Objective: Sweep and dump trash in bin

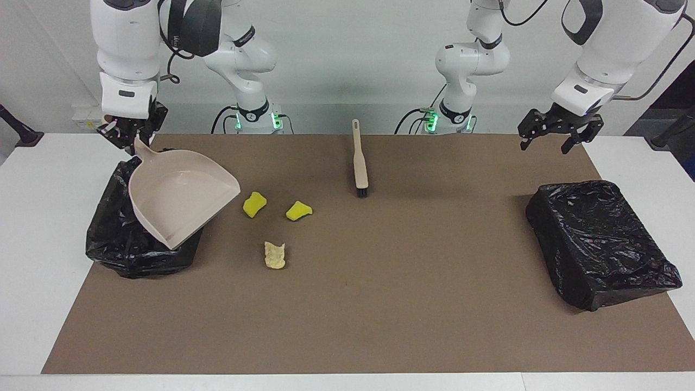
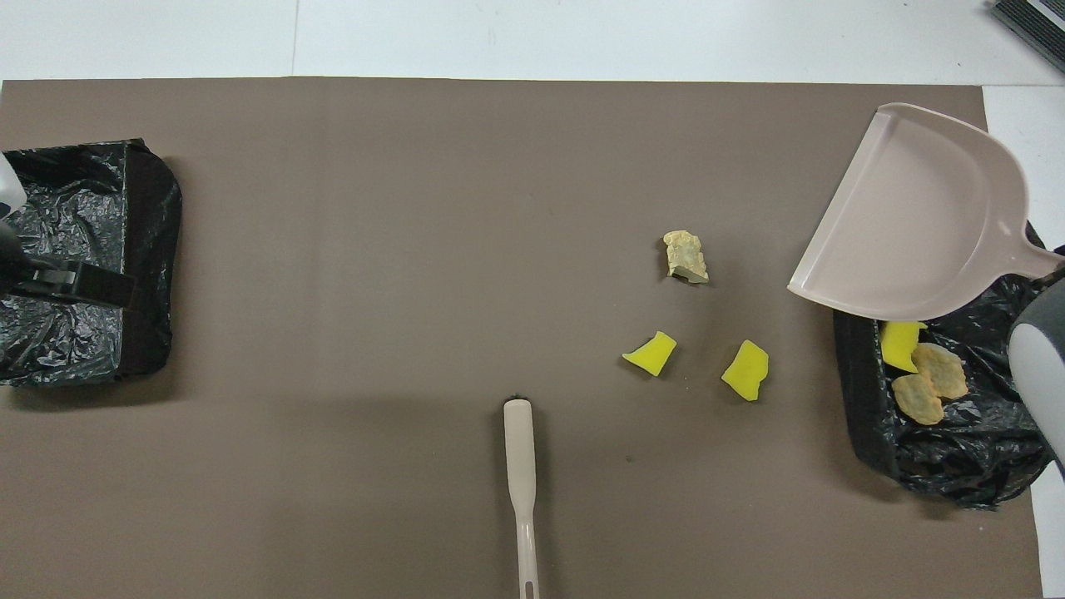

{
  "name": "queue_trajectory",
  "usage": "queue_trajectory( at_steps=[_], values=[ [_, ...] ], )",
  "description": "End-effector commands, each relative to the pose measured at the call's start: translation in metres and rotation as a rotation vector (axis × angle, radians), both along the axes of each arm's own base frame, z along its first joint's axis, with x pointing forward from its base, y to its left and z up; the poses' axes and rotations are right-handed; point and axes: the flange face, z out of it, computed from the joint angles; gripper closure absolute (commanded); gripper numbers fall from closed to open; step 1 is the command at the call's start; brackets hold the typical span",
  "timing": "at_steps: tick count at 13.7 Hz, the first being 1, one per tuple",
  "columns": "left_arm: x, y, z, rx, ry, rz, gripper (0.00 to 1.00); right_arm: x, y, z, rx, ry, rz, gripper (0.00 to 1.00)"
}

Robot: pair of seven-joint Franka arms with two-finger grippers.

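The right gripper (image 1: 132, 137) is clamping the handle of the beige dustpan (image 1: 182, 196) and holding it tilted, its open lip over the black-lined bin (image 1: 117, 247) at the right arm's end of the table (image 1: 32, 228). The pan is looking empty. The left gripper (image 1: 559, 132) is waiting with its fingers spread wide and holding nothing, above the brown mat's edge near the second black-lined bin (image 1: 600, 241).

Some trash is already lying in the first bin: a yellow chunk (image 2: 899, 344) and two golden-brown pieces (image 2: 928, 384). Three lumps are lying on the mat beside that bin: two yellow sponge chunks (image 1: 254, 204) (image 1: 298, 210), and a pale bread-like piece (image 1: 275, 255) farther from the robots.

These lumps are probably light, soft and springy, likely to roll or bounce off bristles, so gentle strokes toward the pan's lip suit them better than pinching. The brush (image 1: 358, 160) is lying between the arms' bases; its slim, stiff handle end is the sensible place to grip.
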Motion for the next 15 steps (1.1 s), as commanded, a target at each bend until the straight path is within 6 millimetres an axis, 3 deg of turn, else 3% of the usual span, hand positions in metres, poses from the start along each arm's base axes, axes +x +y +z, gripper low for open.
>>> queue_trajectory(
  at_steps=[1,4,6,9,15],
  values=[
    [0.002,0.004,0.001,0.018,-0.001,-0.011,0.0,-0.003,-0.004,0.003,0.037,-0.006,-0.031,1.0],
    [0.001,0.004,0.0,0.018,-0.003,-0.011,0.0,-0.005,-0.002,0.003,0.053,-0.023,-0.083,1.0],
    [0.001,0.004,0.0,0.018,-0.001,-0.011,0.0,-0.005,0.013,-0.003,0.066,-0.053,-0.196,1.0],
    [0.002,0.006,0.0,0.018,-0.002,-0.01,0.0,0.003,0.087,-0.037,0.162,-0.076,-0.446,1.0],
    [0.002,0.006,-0.004,0.018,0.002,-0.008,0.0,0.011,0.229,-0.107,0.294,-0.017,-0.697,1.0]
  ],
)
